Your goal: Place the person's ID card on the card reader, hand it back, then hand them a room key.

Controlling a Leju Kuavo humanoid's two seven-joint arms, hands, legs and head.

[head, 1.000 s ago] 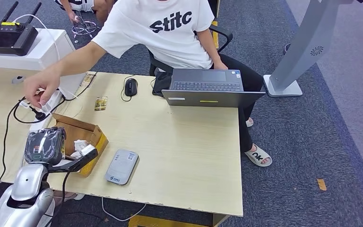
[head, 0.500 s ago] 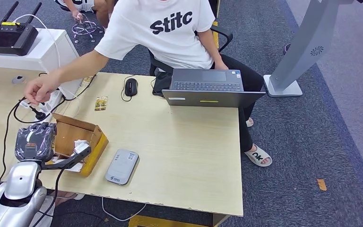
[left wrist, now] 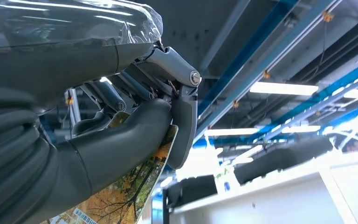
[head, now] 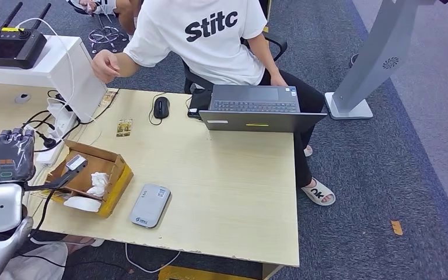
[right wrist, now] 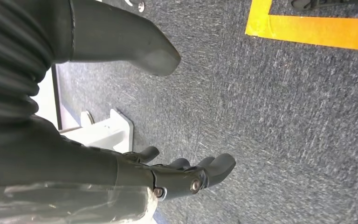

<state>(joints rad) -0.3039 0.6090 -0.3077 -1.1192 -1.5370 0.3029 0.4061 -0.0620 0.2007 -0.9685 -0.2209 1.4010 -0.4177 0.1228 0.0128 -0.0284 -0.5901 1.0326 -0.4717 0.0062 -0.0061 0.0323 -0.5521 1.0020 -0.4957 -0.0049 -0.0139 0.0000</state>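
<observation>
Left wrist view: left hand [left wrist: 121, 140] pinches card [left wrist: 130, 196] between thumb and fingers, autumn-tree print showing. Head view: same card [head: 76, 163] held to the left of cardboard box [head: 114, 175], card reader [head: 150, 205] just beside box on table [head: 233, 192]. Right hand [right wrist: 182, 175] hangs open, holds nothing. Next, probably: keep lifting card up and back, away from reader, keep pinch firm.

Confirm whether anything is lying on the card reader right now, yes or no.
No. In the head view the grey card reader lies on the table with its top bare, while the left hand holds the card.
</observation>
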